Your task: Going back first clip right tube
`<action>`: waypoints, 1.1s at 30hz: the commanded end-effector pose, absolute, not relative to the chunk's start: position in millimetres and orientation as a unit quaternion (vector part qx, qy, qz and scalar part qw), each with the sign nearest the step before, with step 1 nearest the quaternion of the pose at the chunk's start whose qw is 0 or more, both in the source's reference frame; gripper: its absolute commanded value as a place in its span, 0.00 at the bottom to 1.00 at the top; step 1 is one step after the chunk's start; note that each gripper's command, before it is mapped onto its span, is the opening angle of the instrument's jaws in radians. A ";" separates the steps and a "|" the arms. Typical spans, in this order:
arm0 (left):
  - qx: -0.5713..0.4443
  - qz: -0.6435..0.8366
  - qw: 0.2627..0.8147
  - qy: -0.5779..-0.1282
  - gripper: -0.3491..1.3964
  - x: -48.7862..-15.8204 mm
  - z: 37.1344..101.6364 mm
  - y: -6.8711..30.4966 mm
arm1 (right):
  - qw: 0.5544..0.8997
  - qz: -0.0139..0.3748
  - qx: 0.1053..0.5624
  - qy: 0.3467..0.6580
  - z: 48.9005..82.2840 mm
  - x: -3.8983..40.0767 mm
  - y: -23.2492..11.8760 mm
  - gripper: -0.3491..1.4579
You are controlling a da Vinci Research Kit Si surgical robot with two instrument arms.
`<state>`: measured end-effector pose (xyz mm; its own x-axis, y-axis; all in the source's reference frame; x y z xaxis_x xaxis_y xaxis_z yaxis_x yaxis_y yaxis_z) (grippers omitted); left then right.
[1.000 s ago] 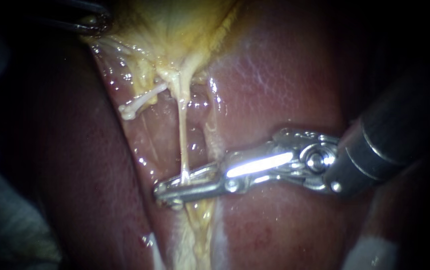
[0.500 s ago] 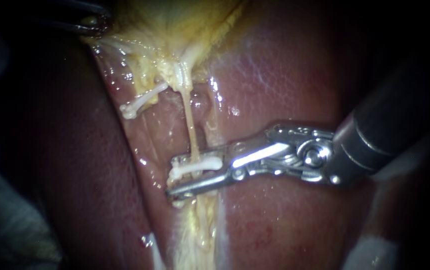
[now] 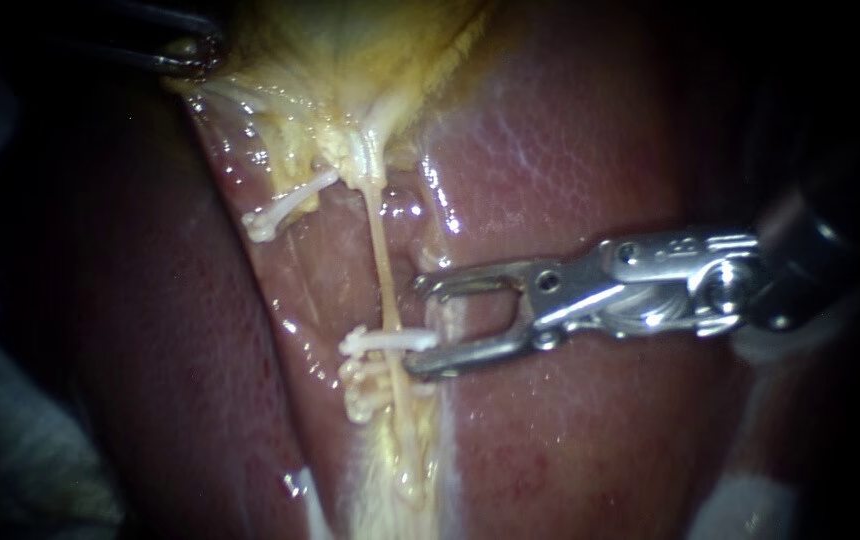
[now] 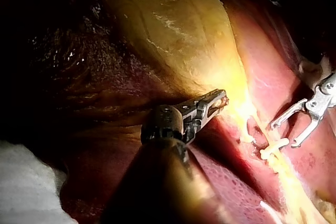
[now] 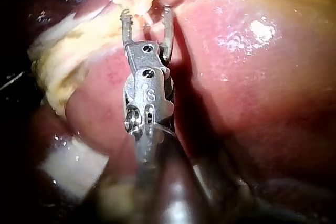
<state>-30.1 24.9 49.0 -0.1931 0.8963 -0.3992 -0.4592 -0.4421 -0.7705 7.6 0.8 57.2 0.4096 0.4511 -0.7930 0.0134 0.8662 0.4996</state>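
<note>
Just beside the white clip (image 3: 380,342) now left across the right tube (image 3: 378,255), my right instrument (image 3: 422,331) backs off, jaws released and empty, so the clip seems seated. Well beyond the clip, my left instrument (image 4: 212,103) clenches the gallbladder (image 4: 173,35).

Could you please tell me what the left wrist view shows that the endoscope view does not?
Only the left wrist view shows the gallbladder as a broad yellow body, with the left instrument jaws shut on its edge. Only the endoscope view plainly shows a second clip, up near the gallbladder. Both show the right instrument with open jaws beside the clip on the right tube, over the liver.
</note>
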 end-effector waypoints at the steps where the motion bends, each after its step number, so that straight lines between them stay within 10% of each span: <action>1: -0.434 0.730 0.464 -0.252 0.00 -30.1 49.0 24.8 | 0.818 0.124 0.212 0.520 56.2 6.9 0.8 0.47; 33: -0.429 0.742 0.443 -0.263 0.00 -35.6 56.8 21.5 | 0.858 0.101 0.148 0.481 52.0 1.2 1.4 0.47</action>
<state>-35.6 21.6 56.8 -0.2398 0.8832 -0.4031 -0.4332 -0.4689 -0.7697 1.2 1.4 52.0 0.5164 0.3151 -0.7963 -0.0308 0.9361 0.3504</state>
